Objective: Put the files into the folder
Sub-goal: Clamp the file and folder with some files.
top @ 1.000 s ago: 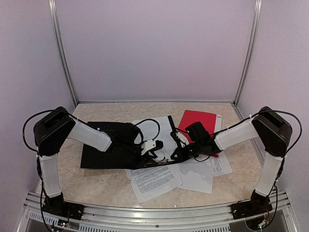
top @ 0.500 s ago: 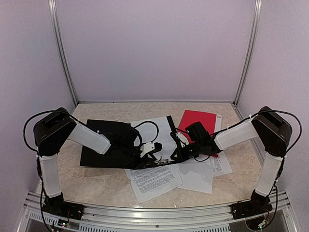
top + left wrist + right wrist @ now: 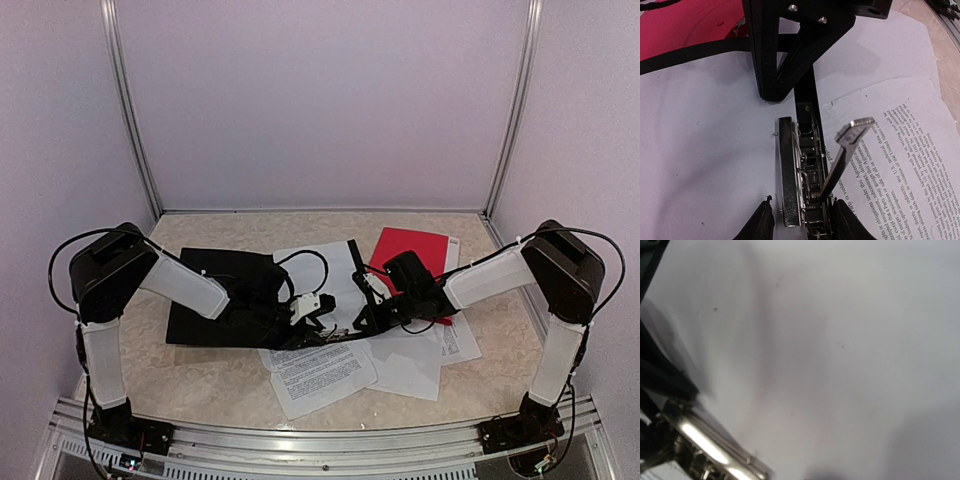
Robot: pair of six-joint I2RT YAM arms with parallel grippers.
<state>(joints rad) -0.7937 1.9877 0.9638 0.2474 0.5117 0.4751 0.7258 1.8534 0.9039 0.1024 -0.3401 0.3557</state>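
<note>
The black folder (image 3: pixel 205 300) lies open, its left cover flat on the table. Its metal clamp (image 3: pixel 799 175) runs along the spine with the lever (image 3: pixel 846 150) raised. The files are white sheets around the spine: a printed one (image 3: pixel 910 165) in front of the clamp, a blank one (image 3: pixel 705 150) behind it, and more toward the front (image 3: pixel 320 375). My left gripper (image 3: pixel 805 220) is open, one finger on each side of the clamp's near end. My right gripper (image 3: pixel 362 320) is shut and points down onto the blank sheet (image 3: pixel 840 340) beside the clamp (image 3: pixel 710 445).
A red sheet or cover (image 3: pixel 410 250) lies at the back right, partly under the right arm. Some white sheets (image 3: pixel 455 340) spread out to the right of the folder. Walls enclose the table on three sides. A metal rail (image 3: pixel 320 440) runs along the near edge.
The left gripper's jaws stand a little narrower than a second ago and it has shifted slightly. The right arm and the papers look unchanged.
</note>
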